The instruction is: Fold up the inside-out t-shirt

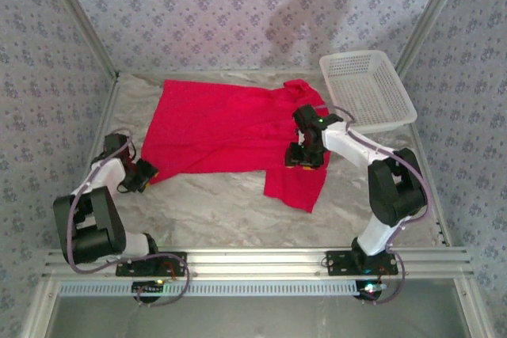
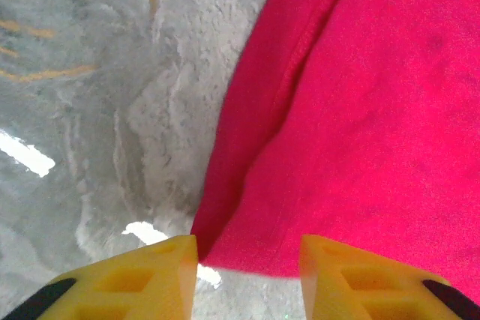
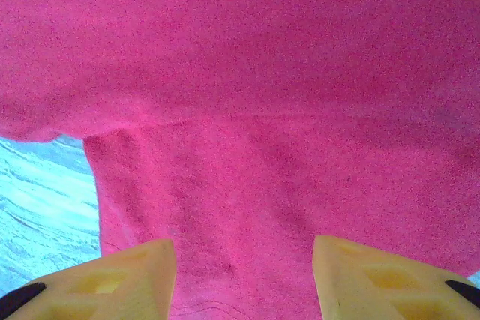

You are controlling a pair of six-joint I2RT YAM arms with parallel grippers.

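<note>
Your left gripper (image 2: 247,249) stands open at a corner of the plain bright red cloth t-shirt (image 1: 214,124), spread beside the white plastic mesh basket (image 1: 368,85); your right gripper (image 3: 241,249), jaws apart, is over cloth nearer that basket.

Red t-shirt (image 1: 222,126) spread beside white basket (image 1: 366,89)

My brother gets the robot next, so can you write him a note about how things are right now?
Left claw: open, at the near-left corner of the t-shirt, holding nothing.
Right claw: open, low over the right part of the t-shirt, holding nothing.
The t-shirt lies spread on the table, rumpled on its right side.
Done: no fold yet.
Left: all the folding.
</note>
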